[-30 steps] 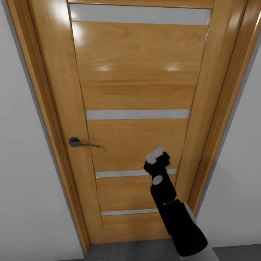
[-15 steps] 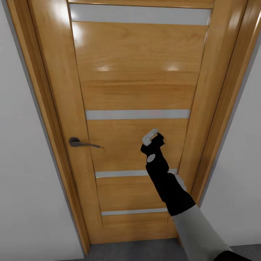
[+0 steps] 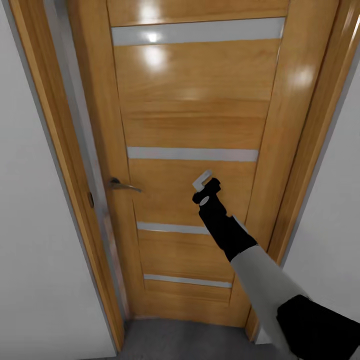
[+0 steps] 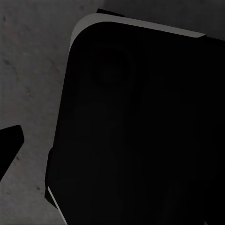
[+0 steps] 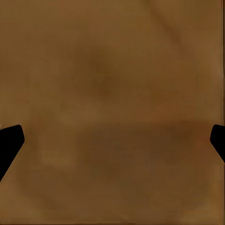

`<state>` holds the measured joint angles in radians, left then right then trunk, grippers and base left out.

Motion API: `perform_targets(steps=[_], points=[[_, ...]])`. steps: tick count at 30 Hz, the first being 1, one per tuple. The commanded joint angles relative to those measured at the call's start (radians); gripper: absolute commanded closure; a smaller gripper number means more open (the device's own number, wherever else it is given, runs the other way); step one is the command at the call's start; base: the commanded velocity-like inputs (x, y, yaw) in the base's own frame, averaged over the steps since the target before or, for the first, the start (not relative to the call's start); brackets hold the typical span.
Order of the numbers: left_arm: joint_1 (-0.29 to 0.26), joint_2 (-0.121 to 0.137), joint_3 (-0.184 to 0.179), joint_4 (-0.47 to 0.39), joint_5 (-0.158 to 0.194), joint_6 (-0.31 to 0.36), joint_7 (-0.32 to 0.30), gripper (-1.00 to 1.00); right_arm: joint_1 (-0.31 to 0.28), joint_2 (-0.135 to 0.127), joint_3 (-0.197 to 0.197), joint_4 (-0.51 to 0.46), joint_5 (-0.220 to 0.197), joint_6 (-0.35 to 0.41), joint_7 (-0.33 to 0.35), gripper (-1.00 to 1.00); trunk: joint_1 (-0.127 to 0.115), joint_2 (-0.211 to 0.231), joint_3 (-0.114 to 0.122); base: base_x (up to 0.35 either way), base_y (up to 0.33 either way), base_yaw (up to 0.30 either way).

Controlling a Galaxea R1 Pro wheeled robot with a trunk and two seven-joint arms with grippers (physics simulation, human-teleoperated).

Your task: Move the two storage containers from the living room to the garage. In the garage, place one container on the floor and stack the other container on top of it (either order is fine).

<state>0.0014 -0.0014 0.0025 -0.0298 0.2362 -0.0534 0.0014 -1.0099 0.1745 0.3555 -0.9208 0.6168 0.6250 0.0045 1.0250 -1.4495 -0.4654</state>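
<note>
— Where does the head camera look?
— Downward at a wooden door (image 3: 190, 125), close.
— And the wrists?
— Right faces that door (image 5: 112, 93) very near; left faces grey floor (image 4: 28, 70).

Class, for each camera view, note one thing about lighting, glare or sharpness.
Head view: bright glare patches on the glossy wooden door near its top. Right wrist view: door surface soft, featureless, evenly lit brown between the dark fingers. Left wrist view: very dark, mostly black shape over dim speckled grey.
</note>
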Motion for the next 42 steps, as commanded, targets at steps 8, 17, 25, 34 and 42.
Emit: perform_targets(steps=[8,17,25,34,42], points=[[0.000,0.000,-0.001,-0.001,0.006,-0.002,0.000,-1.00,-0.040,0.000,0.010,0.067,-0.017,-0.029,-0.030,-1.00,0.000,-0.001,-0.001,0.000,0.000,0.000],[0.000,0.000,0.001,-0.001,0.006,-0.002,0.000,-1.00,-0.040,0.000,0.238,-0.046,-0.169,-0.012,-0.027,-1.00,0.000,-0.001,-0.001,0.000,0.000,0.000],[0.000,-0.001,0.003,-0.001,0.010,-0.002,0.006,-1.00,-0.040,0.000,0.278,-0.033,-0.259,-0.013,-0.052,-1.00,0.000,-0.001,-0.001,0.015,0.000,0.000],[0.000,0.000,0.003,-0.001,0.012,-0.002,0.006,-1.00,-0.039,0.000,0.282,-0.035,-0.258,-0.008,-0.080,-1.00,0.000,-0.001,-0.001,0.093,0.000,0.000],[0.000,0.000,0.005,-0.001,0.014,-0.002,0.006,-1.00,-0.039,0.000,0.283,-0.032,-0.258,-0.004,-0.081,-1.00,0.000,-0.001,-0.001,0.002,0.000,0.000]])
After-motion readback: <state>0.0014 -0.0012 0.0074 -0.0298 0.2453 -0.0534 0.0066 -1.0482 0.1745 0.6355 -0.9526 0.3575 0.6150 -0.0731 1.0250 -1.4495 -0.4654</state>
